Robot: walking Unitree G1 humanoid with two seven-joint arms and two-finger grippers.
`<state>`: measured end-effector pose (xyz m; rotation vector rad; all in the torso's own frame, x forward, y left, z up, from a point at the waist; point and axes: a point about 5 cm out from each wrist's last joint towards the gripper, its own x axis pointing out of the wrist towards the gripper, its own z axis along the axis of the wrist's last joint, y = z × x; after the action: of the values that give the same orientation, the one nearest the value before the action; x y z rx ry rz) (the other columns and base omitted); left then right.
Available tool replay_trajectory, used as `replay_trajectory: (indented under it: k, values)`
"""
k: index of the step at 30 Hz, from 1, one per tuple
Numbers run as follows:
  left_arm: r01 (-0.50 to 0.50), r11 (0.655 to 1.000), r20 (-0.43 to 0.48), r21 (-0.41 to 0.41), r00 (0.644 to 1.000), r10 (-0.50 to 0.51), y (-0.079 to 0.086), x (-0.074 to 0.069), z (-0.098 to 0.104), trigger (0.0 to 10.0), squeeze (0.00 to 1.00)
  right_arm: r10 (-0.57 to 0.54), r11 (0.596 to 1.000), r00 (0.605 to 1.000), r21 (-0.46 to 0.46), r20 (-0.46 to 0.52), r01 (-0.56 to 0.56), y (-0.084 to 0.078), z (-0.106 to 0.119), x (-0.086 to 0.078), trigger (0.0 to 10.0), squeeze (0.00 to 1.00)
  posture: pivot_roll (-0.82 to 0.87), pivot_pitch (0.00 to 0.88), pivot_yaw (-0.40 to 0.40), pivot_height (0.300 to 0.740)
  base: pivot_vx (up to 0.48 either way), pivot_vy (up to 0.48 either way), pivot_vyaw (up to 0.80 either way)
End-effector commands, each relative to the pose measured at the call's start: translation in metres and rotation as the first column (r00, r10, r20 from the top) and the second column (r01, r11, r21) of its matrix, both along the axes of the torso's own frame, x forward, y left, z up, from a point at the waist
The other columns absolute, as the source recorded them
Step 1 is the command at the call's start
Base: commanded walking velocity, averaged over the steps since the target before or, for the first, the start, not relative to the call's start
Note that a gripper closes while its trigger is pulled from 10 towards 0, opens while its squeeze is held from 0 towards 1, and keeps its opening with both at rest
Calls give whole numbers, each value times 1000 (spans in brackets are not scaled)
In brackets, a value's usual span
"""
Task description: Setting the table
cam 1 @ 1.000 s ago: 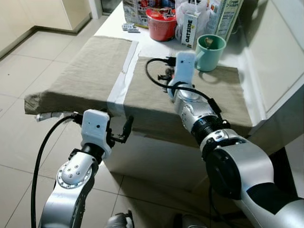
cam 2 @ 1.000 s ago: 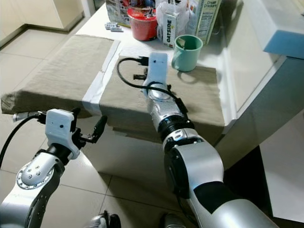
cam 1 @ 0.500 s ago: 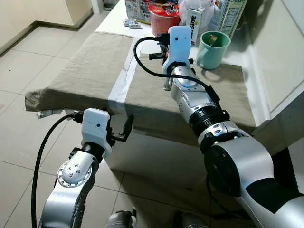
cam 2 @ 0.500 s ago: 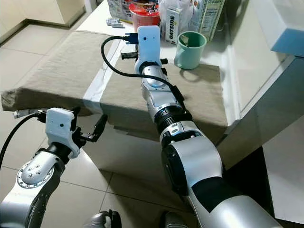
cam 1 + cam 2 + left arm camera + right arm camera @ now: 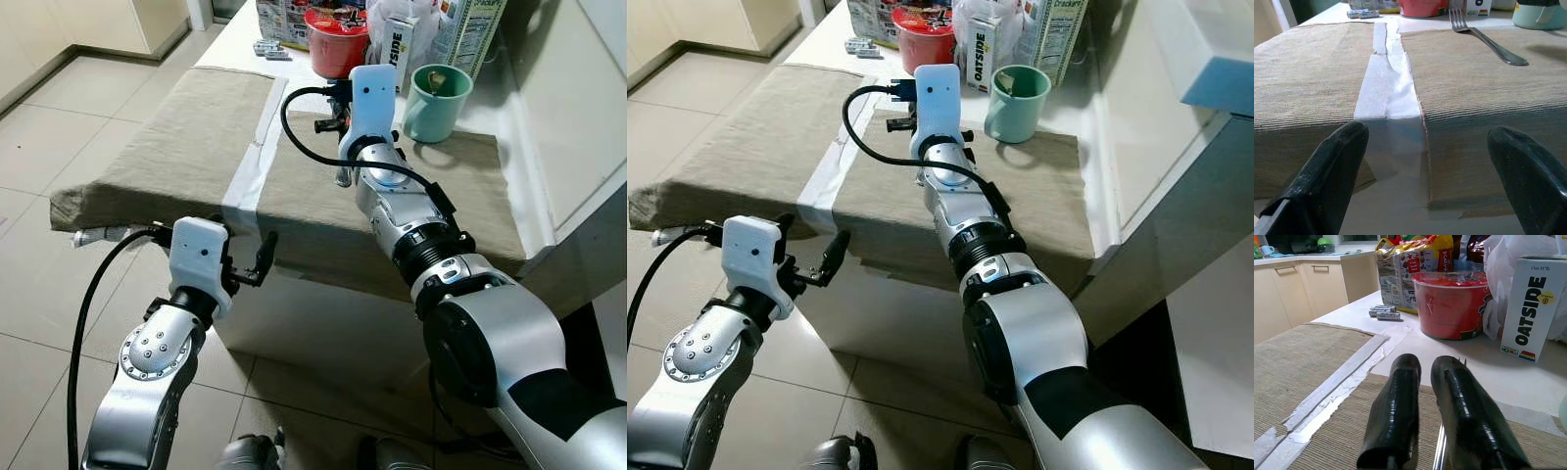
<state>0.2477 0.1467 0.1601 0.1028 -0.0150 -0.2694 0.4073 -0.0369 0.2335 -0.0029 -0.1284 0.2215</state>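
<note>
**Fork at the right-hand mat: placement step, fingers clear of it**

While the table stood only part laid, the items read as follows, from left to right.

Left gripper [image 5: 245, 269]: fingers spread wide, holding nothing, hanging off the near edge of the table [image 5: 294, 103], level with the pale strip between the mats.

Left placemat [image 5: 167, 137]: tan woven cloth, bare.

Right placemat [image 5: 411, 196]: same cloth, bearing the fork and, at its far corner, the green mug [image 5: 434, 90].

Fork [image 5: 1484, 38]: metal, lying flat on the right placemat, tines toward the far edge, handle toward the robot.

Right gripper [image 5: 1425, 396]: fingers drawn close together over the mat, the fork's shaft visible just under them and its tines at one fingertip. They did not pinch the fork but merely hovered above it.

Back of table: red bowl [image 5: 336, 41], Oatside carton [image 5: 1535, 308], snack bags, batteries.

Step in hand, as judged: setting the fork on the right-hand mat. The next move would call for lifting the right gripper straight up, then fetching the next piece; the mug stood close enough to be knocked.
</note>
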Motion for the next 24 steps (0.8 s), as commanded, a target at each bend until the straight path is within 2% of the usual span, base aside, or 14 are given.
replay_trajectory:
  k: [1, 24]
  values:
    - [-12, 1000, -13, -7, 1000, 12, 1, 2, -4, 10000, 0, 1, 1000, 999, -15, 35, 0, 0, 4, 0, 10000, 1000, 2, 117, 10, 740, 0, 0, 0]
    - [-18, 1000, -2, -7, 1000, 18, -2, 6, -4, 10000, 0, 21, 999, 998, -35, 58, -19, 1, 2, -2, 10000, 1000, -4, 114, 6, 740, 0, 0, 0]
